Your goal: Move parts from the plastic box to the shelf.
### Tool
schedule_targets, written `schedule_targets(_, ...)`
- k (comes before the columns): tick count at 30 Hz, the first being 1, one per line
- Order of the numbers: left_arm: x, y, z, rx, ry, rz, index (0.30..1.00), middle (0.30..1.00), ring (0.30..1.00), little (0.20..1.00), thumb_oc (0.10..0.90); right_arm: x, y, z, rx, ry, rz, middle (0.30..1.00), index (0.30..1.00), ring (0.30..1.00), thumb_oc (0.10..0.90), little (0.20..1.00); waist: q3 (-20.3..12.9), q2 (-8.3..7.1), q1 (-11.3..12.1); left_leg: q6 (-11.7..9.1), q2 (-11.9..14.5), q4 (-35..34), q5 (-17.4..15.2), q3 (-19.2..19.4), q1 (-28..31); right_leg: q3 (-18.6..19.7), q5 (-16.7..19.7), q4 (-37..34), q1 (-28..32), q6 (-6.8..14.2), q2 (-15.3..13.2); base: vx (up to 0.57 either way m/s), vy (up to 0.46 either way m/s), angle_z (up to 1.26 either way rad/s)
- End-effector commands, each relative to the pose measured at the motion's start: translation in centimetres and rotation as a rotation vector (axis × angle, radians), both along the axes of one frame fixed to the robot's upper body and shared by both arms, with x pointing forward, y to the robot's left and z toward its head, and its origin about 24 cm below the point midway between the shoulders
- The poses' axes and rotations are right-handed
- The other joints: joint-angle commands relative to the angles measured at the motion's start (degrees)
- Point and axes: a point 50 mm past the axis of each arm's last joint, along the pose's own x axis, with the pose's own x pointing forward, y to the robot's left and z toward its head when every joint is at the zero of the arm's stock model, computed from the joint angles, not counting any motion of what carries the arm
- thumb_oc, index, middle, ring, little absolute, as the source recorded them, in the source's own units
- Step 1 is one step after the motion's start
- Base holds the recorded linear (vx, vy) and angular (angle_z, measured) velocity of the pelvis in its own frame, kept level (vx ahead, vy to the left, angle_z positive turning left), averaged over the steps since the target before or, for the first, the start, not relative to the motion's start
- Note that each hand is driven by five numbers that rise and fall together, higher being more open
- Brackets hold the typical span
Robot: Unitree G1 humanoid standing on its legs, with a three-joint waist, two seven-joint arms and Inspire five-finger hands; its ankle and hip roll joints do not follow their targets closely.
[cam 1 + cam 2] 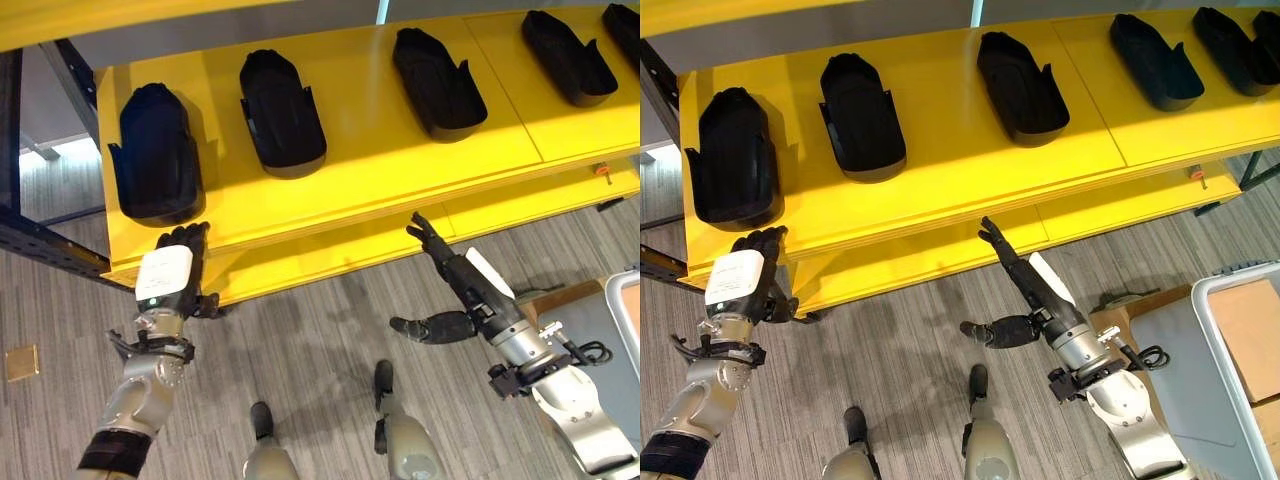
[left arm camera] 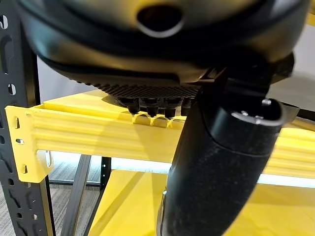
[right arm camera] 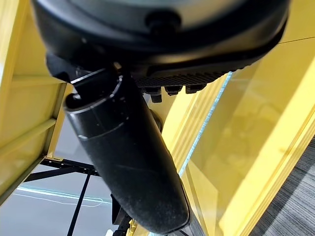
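Several black moulded parts lie in a row on the yellow shelf (image 1: 400, 170); the leftmost part (image 1: 157, 150) sits near the shelf's left end, then another part (image 1: 282, 112) and a third part (image 1: 438, 82). My left hand (image 1: 165, 275) is at the shelf's front edge just below the leftmost part, open and empty, fingertips (image 2: 150, 105) against the yellow lip. My right hand (image 1: 465, 280) reaches toward the front edge lower down, fingers straight, thumb (image 3: 128, 157) spread, holding nothing. The plastic box (image 1: 1210, 300) stands at the far right.
A lower yellow shelf (image 1: 540, 205) runs beneath the top one. A dark perforated upright (image 2: 15, 98) carries the shelf's left end. Grey carpet floor lies below, with a brass plate (image 1: 22, 362) at the left.
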Motion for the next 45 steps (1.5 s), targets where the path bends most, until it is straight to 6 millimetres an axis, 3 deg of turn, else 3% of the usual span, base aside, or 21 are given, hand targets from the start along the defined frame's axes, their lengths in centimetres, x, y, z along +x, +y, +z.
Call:
schedule_targets(1,0.9,1.8,3.6,0.055,-0.164,0.055,1.000,1.000,1.000,1.000,0.900,-0.3,1.2,4.3,0.054,-0.229,0.086,1.000,1.000,1.000,0.900,1.000,-2.7,-3.11,-0.5,0.8,1.6,8.8,-0.2,-1.7,-7.4,0.3,-7.5,7.3,2.0,2.8,-4.9,0.00,0.000,0.00)
schedule_targets(30,2.0,4.0,4.2,0.023,-0.166,0.166,1.000,1.000,1.000,1.000,0.900,-0.5,1.3,4.5,0.042,-0.222,0.117,1.000,1.000,1.000,0.900,1.000,-1.9,-4.50,-1.2,0.6,1.8,11.6,-0.9,-2.1,-10.3,1.7,-6.8,8.3,-0.5,2.7,-4.9,0.00,0.003,0.00)
schedule_targets(45,2.5,4.6,5.7,0.050,-0.199,0.184,1.000,1.000,1.000,1.000,0.900,-0.6,1.3,4.5,0.042,-0.222,0.123,1.000,1.000,1.000,0.900,1.000,-2.1,-4.60,-1.5,0.5,1.6,12.3,-1.1,-2.2,-11.2,2.1,-6.5,8.4,-1.1,2.8,-5.2,0.00,0.000,0.00)
